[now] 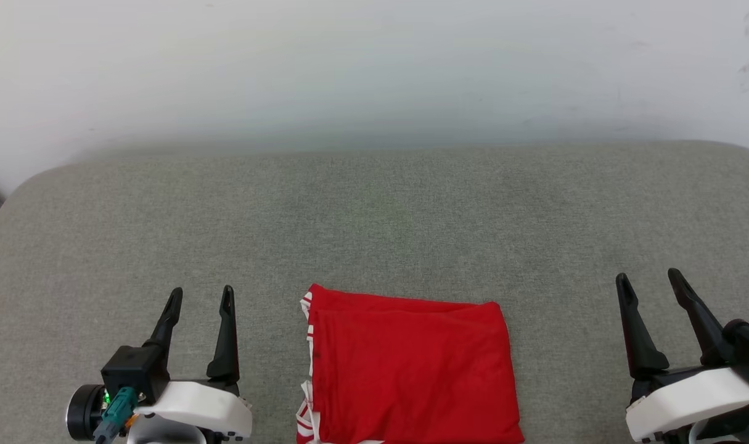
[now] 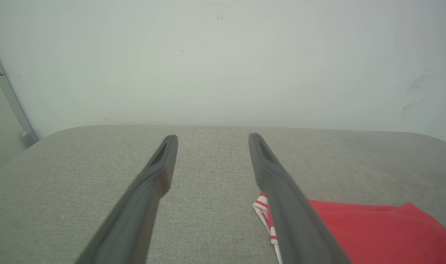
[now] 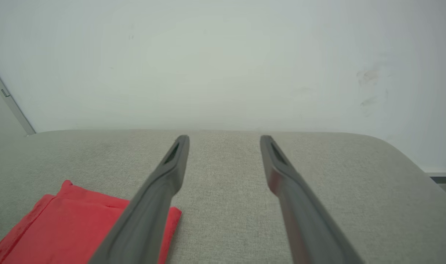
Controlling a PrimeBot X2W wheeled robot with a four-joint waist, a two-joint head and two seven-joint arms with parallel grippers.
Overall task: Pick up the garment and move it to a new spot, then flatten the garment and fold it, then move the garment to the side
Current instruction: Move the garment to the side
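The garment (image 1: 411,370) lies folded into a red rectangle at the near middle of the grey cushioned surface (image 1: 374,209), its plain red side up and red-white striped trim peeking out along its left edge. My left gripper (image 1: 201,299) hovers open to the left of it, apart from the cloth, with nothing between its fingers. My right gripper (image 1: 650,277) stands open to the right, also empty and clear of the cloth. In the left wrist view the garment (image 2: 373,231) sits at the lower right behind one finger; in the right wrist view the garment (image 3: 68,227) is at the lower left.
A pale wall (image 1: 374,68) rises behind the cushioned surface, whose corners are rounded at far left and far right. Bare grey fabric stretches beyond and on both sides of the garment. A grey vertical frame (image 2: 10,99) stands at the left.
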